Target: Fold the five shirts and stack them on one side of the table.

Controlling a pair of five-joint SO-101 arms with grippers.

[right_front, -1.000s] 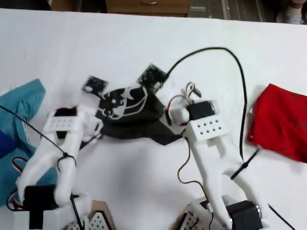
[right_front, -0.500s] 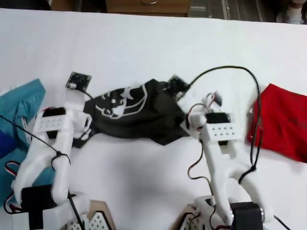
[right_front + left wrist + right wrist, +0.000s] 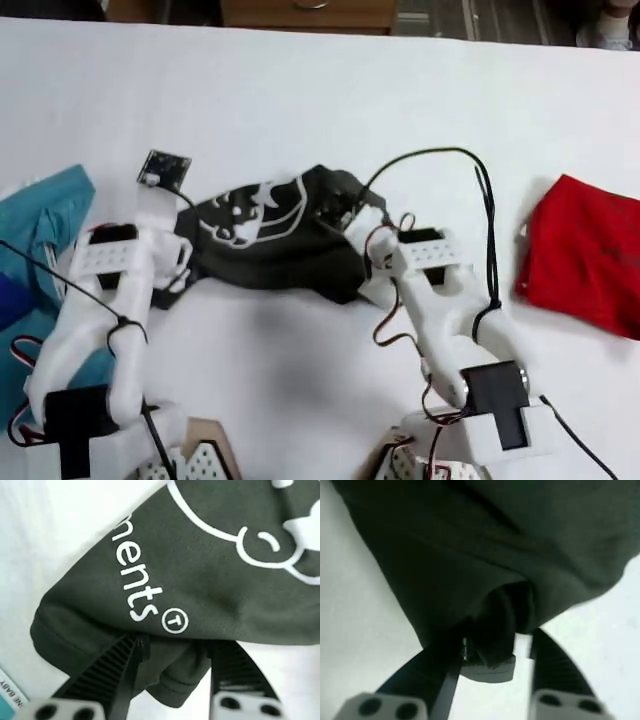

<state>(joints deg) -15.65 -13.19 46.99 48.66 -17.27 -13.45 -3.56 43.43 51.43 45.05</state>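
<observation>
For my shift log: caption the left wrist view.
Left end effector is open at an edge of the black shirt on the white table.

It looks like a small robotics lab or workroom: the white left arm (image 3: 95,320) and right arm (image 3: 445,315), trailing loose cables (image 3: 490,230), sit at a white-covered desk (image 3: 300,100), with a wooden drawer unit (image 3: 305,12) behind.

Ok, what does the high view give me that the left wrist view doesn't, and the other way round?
High view: the red shirt at the right, the teal shirt at the left edge, and the full spread of the black shirt between them. Left wrist view: up close, the left gripper open around a bunched hem of that shirt, white lettering beside it. Shared: the black shirt with its white print, on the white table.
</observation>
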